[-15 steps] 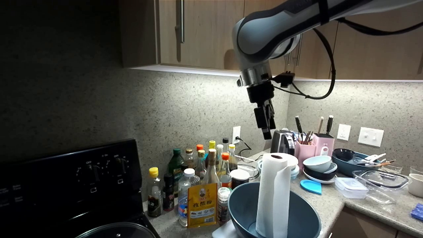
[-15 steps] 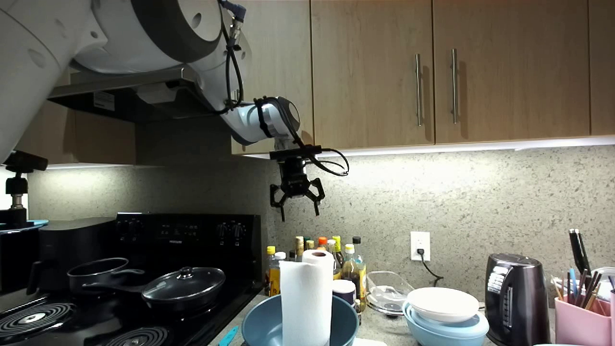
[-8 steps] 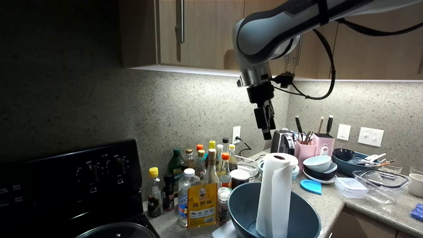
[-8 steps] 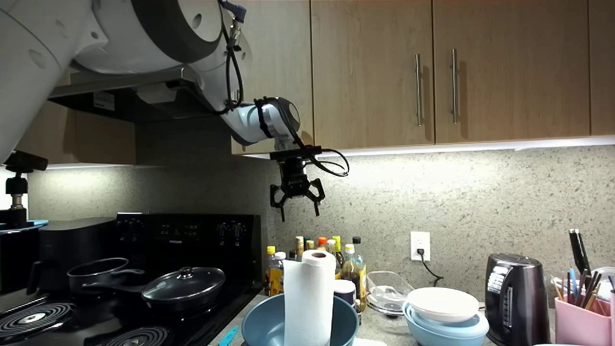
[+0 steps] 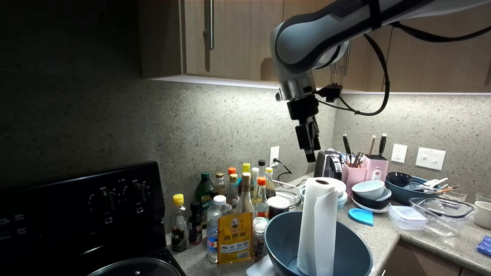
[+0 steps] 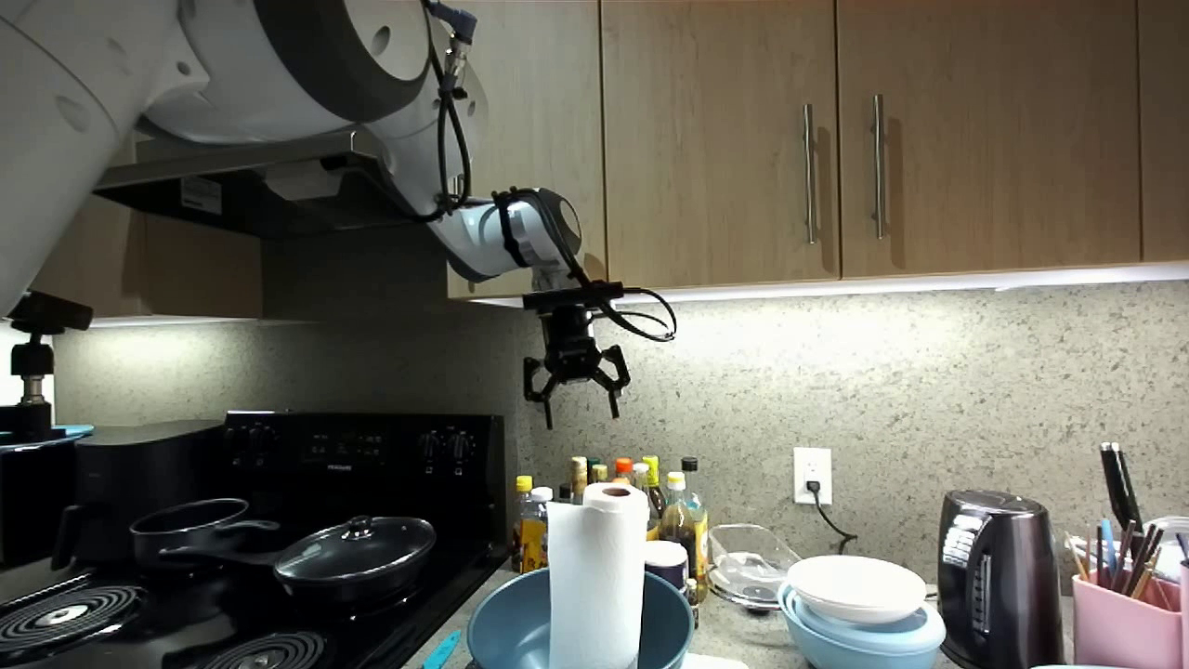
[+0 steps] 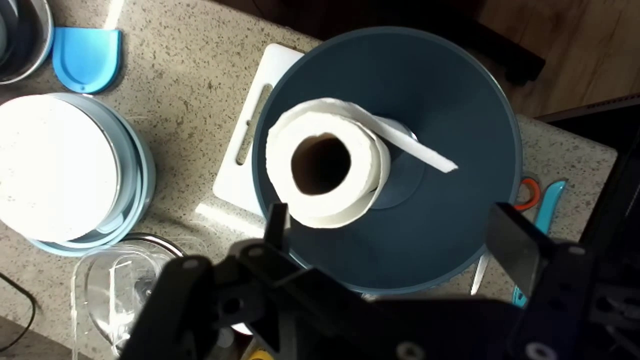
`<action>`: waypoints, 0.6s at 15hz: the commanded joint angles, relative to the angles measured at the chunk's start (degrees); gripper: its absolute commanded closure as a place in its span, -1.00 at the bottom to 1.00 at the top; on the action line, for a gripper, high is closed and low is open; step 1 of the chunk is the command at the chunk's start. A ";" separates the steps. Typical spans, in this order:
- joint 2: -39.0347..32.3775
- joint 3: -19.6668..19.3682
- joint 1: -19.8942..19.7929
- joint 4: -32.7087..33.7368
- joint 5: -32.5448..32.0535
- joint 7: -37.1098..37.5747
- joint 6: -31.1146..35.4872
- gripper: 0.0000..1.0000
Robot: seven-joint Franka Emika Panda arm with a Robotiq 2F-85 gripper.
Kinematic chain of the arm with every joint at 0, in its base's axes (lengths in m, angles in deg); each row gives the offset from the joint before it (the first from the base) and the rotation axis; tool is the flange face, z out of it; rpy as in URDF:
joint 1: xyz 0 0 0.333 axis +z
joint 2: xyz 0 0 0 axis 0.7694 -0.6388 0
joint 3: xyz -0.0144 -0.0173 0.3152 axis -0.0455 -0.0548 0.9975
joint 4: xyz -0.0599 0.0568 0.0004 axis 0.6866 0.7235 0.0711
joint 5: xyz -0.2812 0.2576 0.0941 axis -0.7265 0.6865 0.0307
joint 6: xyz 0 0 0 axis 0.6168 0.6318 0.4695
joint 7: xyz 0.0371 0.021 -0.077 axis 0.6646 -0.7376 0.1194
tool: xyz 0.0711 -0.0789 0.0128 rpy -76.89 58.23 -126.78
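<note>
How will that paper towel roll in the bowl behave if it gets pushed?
The paper towel roll is probably light: paper around a hollow core. It could tip, standing tall and narrow in the bowl. Its loose sheet, free at one edge, would likely flop.

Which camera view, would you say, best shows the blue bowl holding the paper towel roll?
The wrist view, which looks down into the bowl and shows most of its rim. Both exterior views crop its base, and the roll hides part of it there.
</note>
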 commanded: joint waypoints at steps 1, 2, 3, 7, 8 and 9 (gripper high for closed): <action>0.90 -0.64 0.09 -0.96 -0.34 0.94 0.24 -1.00; 1.15 -0.80 0.05 -1.34 -0.36 1.16 0.29 -1.00; 1.36 -0.93 -0.01 -1.72 -0.34 1.23 0.52 -1.00; 2.10 -1.44 -0.10 -2.90 -0.35 1.85 0.85 -1.00; 2.21 -1.56 -0.07 -3.10 -0.39 2.07 0.89 -1.00; 2.36 -1.65 -0.05 -3.35 -0.41 2.35 0.95 -1.00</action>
